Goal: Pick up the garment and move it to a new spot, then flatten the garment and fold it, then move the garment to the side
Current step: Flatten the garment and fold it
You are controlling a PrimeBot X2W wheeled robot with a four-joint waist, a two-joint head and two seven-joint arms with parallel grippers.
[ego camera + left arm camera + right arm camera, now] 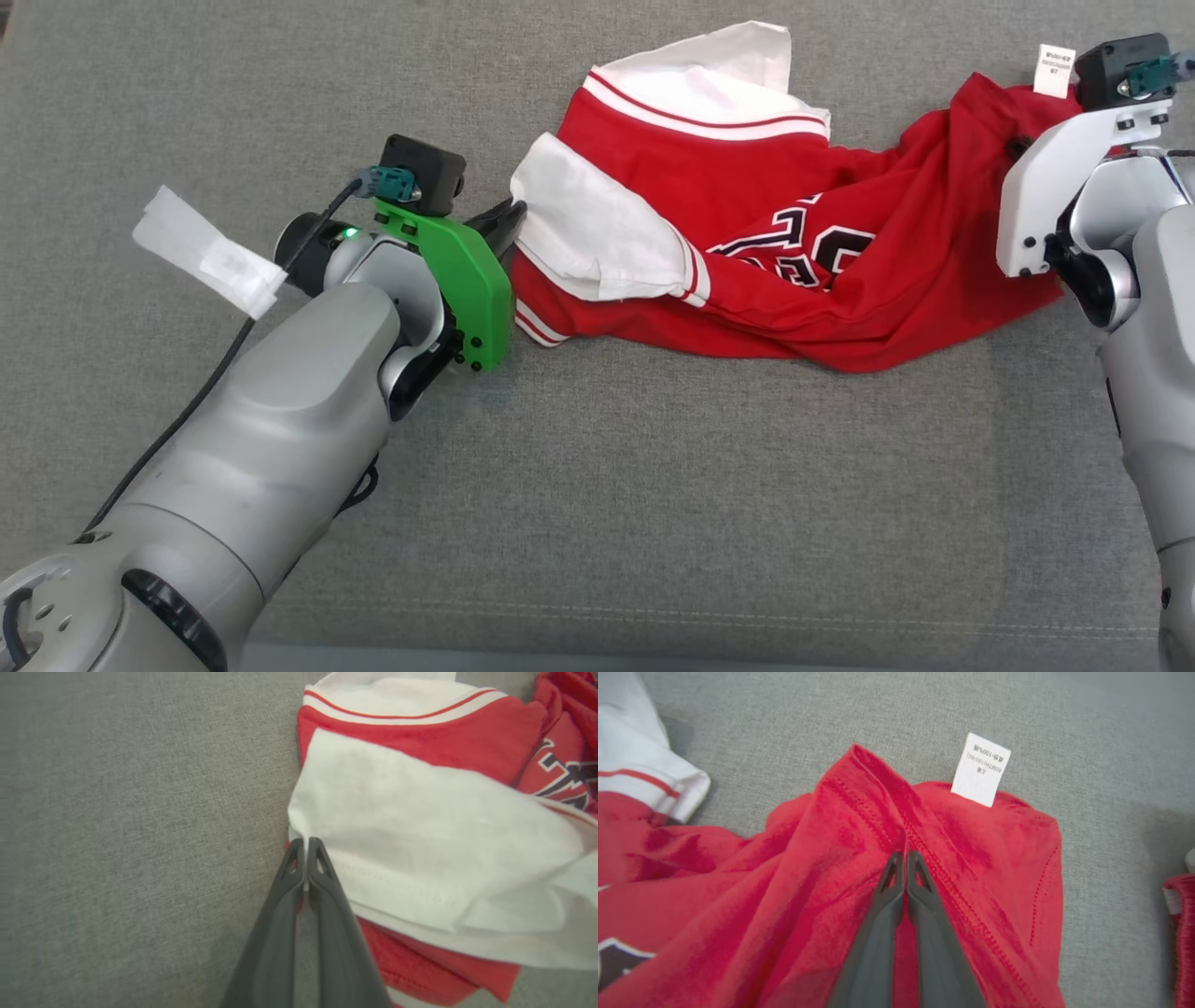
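The garment (766, 233) is a red shirt with white sleeves and dark lettering, lying crumpled across the grey cushion. My left gripper (509, 222) is shut on the garment at the edge of its white sleeve (420, 826); in the left wrist view that gripper (307, 844) pinches the white hem. My right gripper (905, 857) is shut on the garment, its dark fingers (924, 914) pinching a raised red fold near the stitched hem. In the head view the right wrist mount (1055, 187) covers that corner of the garment.
A white care label (1054, 70) sticks up from the red corner, also seen as the label (981, 769) in the right wrist view. Grey sofa fabric (653, 485) stretches below and left of the garment. A white taped tag (210, 250) hangs off the left arm's cable.
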